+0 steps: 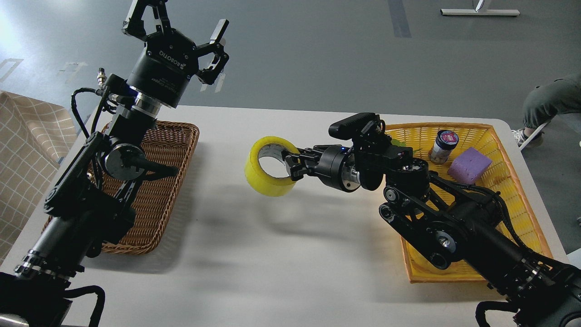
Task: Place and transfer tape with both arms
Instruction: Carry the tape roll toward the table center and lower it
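A grey floor [317,54] surrounds the white counter [281,254]. On it sit a brown basket [168,190] at left and a yellow basket [508,195] at right. Mid-counter, the right end effector [290,164] grasps the glossy translucent yellow tape [268,167], lifted above the surface. The left end effector [179,25] is raised, fingers spread.

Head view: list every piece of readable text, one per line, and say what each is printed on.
"ROBOTIQ": white letters on the body of the left end effector, reading upside down from here.
A smaller line under it, on the same body: too small to read with certainty.
Label and lid print on the small jar in the yellow basket: blurred, unreadable.
No text shows on the tape, the right end effector or the brown wicker basket.
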Controlling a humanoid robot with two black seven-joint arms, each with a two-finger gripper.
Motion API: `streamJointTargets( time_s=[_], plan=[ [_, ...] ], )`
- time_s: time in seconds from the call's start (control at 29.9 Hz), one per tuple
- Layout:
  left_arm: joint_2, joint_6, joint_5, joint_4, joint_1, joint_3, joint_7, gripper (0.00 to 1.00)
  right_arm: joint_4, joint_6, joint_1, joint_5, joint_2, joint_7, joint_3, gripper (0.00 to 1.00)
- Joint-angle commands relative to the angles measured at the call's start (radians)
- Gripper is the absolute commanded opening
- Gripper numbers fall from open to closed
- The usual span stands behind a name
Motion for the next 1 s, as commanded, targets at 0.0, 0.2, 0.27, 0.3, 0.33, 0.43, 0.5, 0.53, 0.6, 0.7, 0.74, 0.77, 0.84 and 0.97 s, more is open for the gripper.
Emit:
streamJointTargets(
  time_s=[0.0,0.2,0.27,0.3,0.33,0.43,0.5,0.53,0.6,0.7,0.74,0.77,0.84,0.97],
  plan=[
    [0.008,0.0,0.0,0.0,0.004,-0.005,0.0,0.98,-0.016,0.0,-0.016,0.0,0.0,0.0,-0.013,0.18],
    [0.009,0.0,0.0,0.0,0.01,-0.006,-0.001,0.98,-0.073,0.0,-0.048,0.0,0.0,0.0,-0.013,0.18],
    [0.008,0.0,0.0,0.0,0.012,-0.011,0.0,0.98,-0.087,0.0,-0.048,0.0,0.0,0.0,-0.013,0.18],
    [0.009,0.0,0.0,0.0,0.012,-0.011,0.0,0.98,-0.09,0.0,-0.048,0.0,0.0,0.0,-0.013,0.18],
    [0.009,0.0,0.0,0.0,0.012,-0.011,0.0,0.98,-0.092,0.0,-0.053,0.0,0.0,0.0,-0.012,0.18],
    [0.017,0.0,0.0,0.0,0.012,-0.012,0.0,0.98,-0.09,0.0,-0.077,0.0,0.0,0.0,-0.012,0.18],
    [0.022,0.0,-0.002,0.0,0.013,-0.017,0.0,0.98,-0.09,0.0,-0.085,0.0,0.0,0.0,-0.012,0.19],
    [0.023,0.0,-0.002,0.0,0.013,-0.018,0.0,0.98,-0.092,0.0,-0.088,0.0,0.0,0.0,-0.012,0.18],
    [0.031,0.0,0.0,0.0,0.013,-0.018,-0.001,0.98,-0.092,0.0,-0.09,0.0,0.0,0.0,-0.012,0.19],
    [0.032,0.0,-0.002,0.0,0.016,-0.02,-0.001,0.98,-0.092,0.0,-0.093,0.0,0.0,0.0,-0.012,0.2],
    [0.034,0.0,-0.002,0.0,0.021,-0.02,-0.001,0.98,-0.093,0.0,-0.094,0.0,0.0,0.0,-0.01,0.2],
    [0.034,0.0,-0.002,0.0,0.024,-0.022,-0.001,0.98,-0.093,0.0,-0.094,0.0,0.0,0.0,-0.009,0.21],
    [0.034,0.0,-0.002,0.0,0.027,-0.028,-0.001,0.98,-0.093,0.0,-0.096,0.0,0.0,0.002,-0.004,0.24],
    [0.034,0.0,-0.002,0.0,0.027,-0.028,-0.001,0.98,-0.093,0.0,-0.106,0.0,0.0,0.002,-0.001,0.25]
  ],
)
